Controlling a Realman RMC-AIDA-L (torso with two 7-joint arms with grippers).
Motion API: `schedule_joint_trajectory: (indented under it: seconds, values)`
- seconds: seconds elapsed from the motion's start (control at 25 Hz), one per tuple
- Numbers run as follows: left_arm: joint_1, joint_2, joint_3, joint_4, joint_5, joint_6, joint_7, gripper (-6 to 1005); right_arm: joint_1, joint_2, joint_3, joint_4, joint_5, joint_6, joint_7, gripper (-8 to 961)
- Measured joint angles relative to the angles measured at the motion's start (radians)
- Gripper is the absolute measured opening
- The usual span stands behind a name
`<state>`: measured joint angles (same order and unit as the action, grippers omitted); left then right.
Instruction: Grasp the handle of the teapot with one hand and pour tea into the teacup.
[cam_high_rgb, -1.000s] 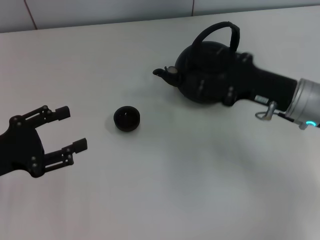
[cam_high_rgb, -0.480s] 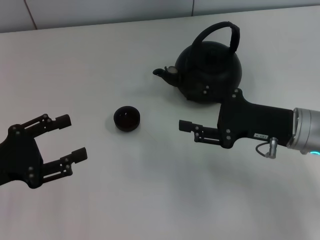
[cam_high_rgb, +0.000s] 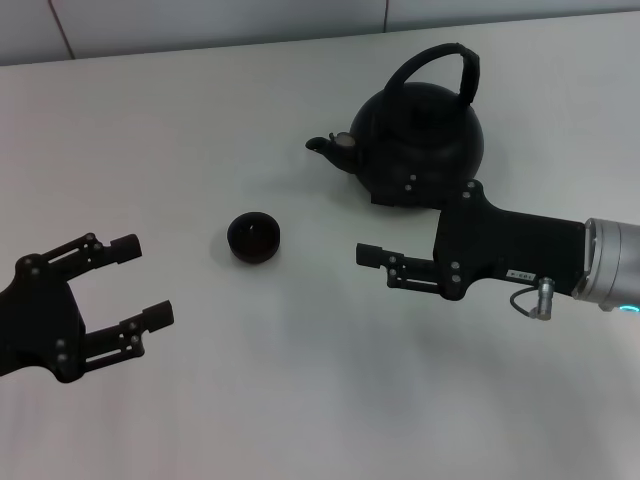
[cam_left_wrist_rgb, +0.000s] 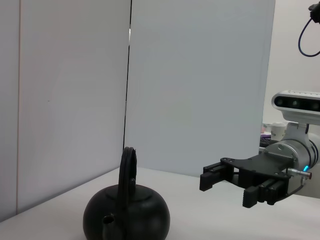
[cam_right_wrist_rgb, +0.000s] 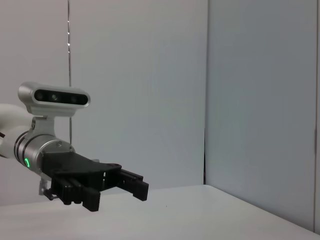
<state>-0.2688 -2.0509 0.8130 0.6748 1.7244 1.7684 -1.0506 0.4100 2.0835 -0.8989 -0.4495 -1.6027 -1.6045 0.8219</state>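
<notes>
Black right gripper (cam_high_rgb: 372, 257) fingers parted (empty), beside teapot (cam_high_rgb: 420, 140)

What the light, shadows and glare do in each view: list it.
Head view: even, soft light; faint shadows on the table under the teapot and right end effector; no glare. Left wrist view: teapot reads near-silhouette against bright wall. Right wrist view: left end effector likewise dark against pale wall.

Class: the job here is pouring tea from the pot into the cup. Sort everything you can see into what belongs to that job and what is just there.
Belongs to the job:
- teapot, standing on the table
- its arched handle
- teacup, apart from the pot
- right hand, empty, near the pot

Just there:
- left hand, open, off to the side
- white table
- wall panels behind
</notes>
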Motion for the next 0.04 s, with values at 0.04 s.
schedule_joint_trajectory:
  seconds: [0.04]
  values:
    - [0.001, 0.000, 0.000, 0.000, 0.000, 0.000, 0.000, 782, 0.000, 0.000, 0.000, 0.000, 0.000, 0.000, -0.001, 668]
